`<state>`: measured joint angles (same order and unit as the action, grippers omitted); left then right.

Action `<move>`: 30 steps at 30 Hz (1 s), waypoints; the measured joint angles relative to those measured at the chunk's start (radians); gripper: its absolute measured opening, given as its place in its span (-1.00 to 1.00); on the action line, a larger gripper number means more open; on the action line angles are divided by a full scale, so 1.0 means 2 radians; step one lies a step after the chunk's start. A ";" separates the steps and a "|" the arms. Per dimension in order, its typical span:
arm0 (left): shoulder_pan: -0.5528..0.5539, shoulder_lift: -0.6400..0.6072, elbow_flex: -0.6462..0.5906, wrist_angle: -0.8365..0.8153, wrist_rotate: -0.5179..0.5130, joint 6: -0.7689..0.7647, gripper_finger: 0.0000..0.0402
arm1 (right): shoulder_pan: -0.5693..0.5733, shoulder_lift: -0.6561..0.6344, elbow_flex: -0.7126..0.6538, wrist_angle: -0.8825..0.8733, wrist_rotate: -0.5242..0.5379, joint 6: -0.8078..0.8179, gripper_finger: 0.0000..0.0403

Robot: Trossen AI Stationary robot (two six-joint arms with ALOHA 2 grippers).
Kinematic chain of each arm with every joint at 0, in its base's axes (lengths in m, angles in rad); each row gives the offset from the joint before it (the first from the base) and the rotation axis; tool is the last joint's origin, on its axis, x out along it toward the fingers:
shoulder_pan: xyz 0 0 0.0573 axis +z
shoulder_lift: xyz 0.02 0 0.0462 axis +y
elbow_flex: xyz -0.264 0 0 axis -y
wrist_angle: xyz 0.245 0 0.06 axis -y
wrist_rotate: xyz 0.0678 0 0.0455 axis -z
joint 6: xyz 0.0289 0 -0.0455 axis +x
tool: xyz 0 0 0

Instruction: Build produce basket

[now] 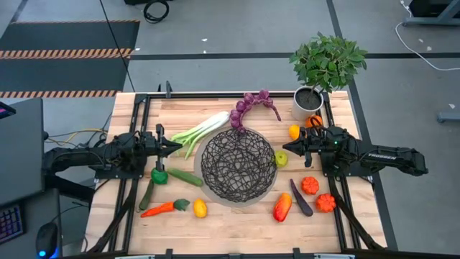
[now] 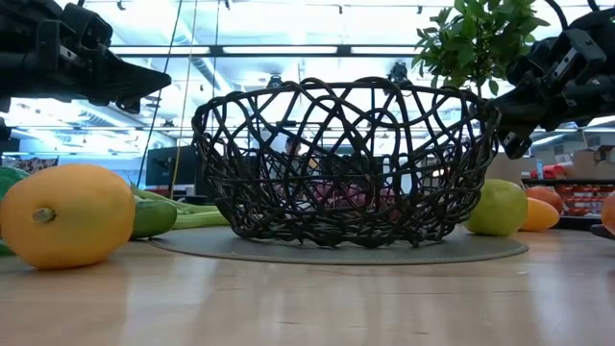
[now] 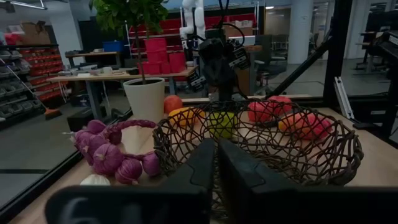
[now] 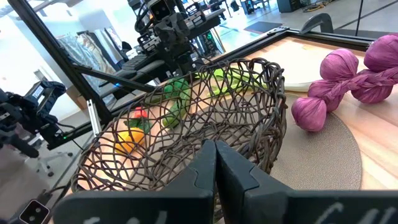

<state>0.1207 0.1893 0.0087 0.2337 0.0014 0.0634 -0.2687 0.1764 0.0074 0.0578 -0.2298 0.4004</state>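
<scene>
**A:** What does the overhead camera show?

**B:** A pale wooden table [image 1: 237, 223] on a grey workshop floor. The basket [image 1: 238, 167] sits at its centre on a round pale mat, with nothing in it. The produce rings the basket: the purple bunch [image 1: 249, 106] and leek [image 1: 203, 129] on its far side, the green pepper [image 1: 159, 175], cucumber [image 1: 185, 177], carrot [image 1: 159, 208] and lemon [image 1: 200, 208] to its left and near-left, the aubergine [image 1: 301, 198] and red-orange pepper [image 1: 282, 207] to its near-right. A potted plant [image 1: 325, 68] stands at the far right corner.

**A:** And the 2 arms?

**B:** The left gripper [image 1: 177, 147] hangs just left of the basket, the right gripper [image 1: 288, 147] just right of it, both pointing at it.

**A:** From table level?

**B:** The basket [image 2: 346, 163] fills the middle; the lemon [image 2: 65, 215] lies near-left of it, a green fruit [image 2: 498, 208] to its right.

**A:** The left wrist camera?

**B:** The left fingers [image 3: 239, 171] are pressed together, grasping nothing, aimed at the basket [image 3: 261, 143], the purple bunch [image 3: 109, 152] beside it.

**A:** The right wrist?

**B:** The right fingers [image 4: 202, 168] are likewise clenched and empty before the basket [image 4: 186, 124].
</scene>
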 joint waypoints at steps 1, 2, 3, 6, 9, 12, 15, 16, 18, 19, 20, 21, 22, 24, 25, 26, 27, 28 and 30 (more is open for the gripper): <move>0.000 0.000 0.000 0.000 0.000 0.000 -0.84 | 0.000 0.000 0.000 0.000 0.000 0.000 -0.94; 0.000 0.000 0.000 0.000 0.000 0.000 -0.84 | 0.000 0.000 0.000 0.000 0.000 0.000 -0.94; 0.000 0.000 0.000 0.000 0.000 0.000 -0.83 | 0.000 0.000 0.000 0.000 0.000 0.000 -0.94; 0.000 0.000 0.000 0.000 0.000 0.000 -0.84 | 0.000 0.000 0.000 0.000 0.000 0.000 -0.94; 0.000 0.000 0.000 0.000 0.000 0.000 -0.86 | 0.000 0.000 0.000 0.000 0.000 0.000 -0.94; 0.000 0.000 0.000 0.000 0.000 0.000 -0.87 | 0.000 0.000 0.000 0.000 0.000 0.000 -0.94; 0.000 0.000 0.000 0.000 0.000 -0.002 -0.85 | 0.000 0.000 0.000 0.000 0.000 0.000 -0.94; 0.000 0.000 0.000 0.000 0.000 -0.014 -0.85 | 0.000 0.000 0.000 0.000 0.000 0.000 -0.94; 0.000 0.000 0.000 0.002 0.000 -0.062 -0.83 | 0.000 0.000 0.000 0.000 0.000 0.000 -0.94; 0.000 0.000 0.000 0.006 0.000 -0.093 -0.83 | 0.000 0.000 0.000 0.000 0.000 0.000 -0.94; 0.000 0.000 0.001 0.010 0.001 -0.138 -0.83 | 0.000 0.000 0.000 0.000 0.000 0.000 -0.94; 0.000 0.000 0.006 0.007 0.004 -0.190 -0.82 | 0.000 0.000 0.000 0.000 0.000 0.000 -0.94; 0.000 0.000 0.015 0.004 0.009 -0.234 -0.82 | 0.000 0.000 0.000 0.000 0.000 0.000 -0.94; 0.000 0.000 0.038 0.013 0.018 -0.281 -0.82 | 0.000 0.000 0.000 0.000 0.000 0.000 -0.94; 0.000 0.000 0.049 0.020 0.019 -0.276 -0.83 | 0.000 0.000 0.000 0.000 0.000 0.000 -0.94; 0.000 0.005 0.062 0.017 0.024 -0.257 -0.83 | 0.000 0.000 0.000 0.000 0.000 0.000 -0.94; 0.000 0.010 0.076 0.007 0.027 -0.229 -0.84 | 0.000 0.000 0.000 0.000 0.000 0.000 -0.94; 0.000 0.014 0.090 -0.011 0.032 -0.200 -0.85 | 0.000 0.000 0.000 0.000 0.000 0.000 -0.94; 0.000 0.034 0.129 -0.044 0.036 -0.165 -0.86 | 0.000 0.000 0.000 0.000 0.000 0.000 -0.94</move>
<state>0.1203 0.2571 0.2660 0.1450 0.0731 -0.2664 -0.2687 0.1764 0.0074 0.0578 -0.2298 0.4003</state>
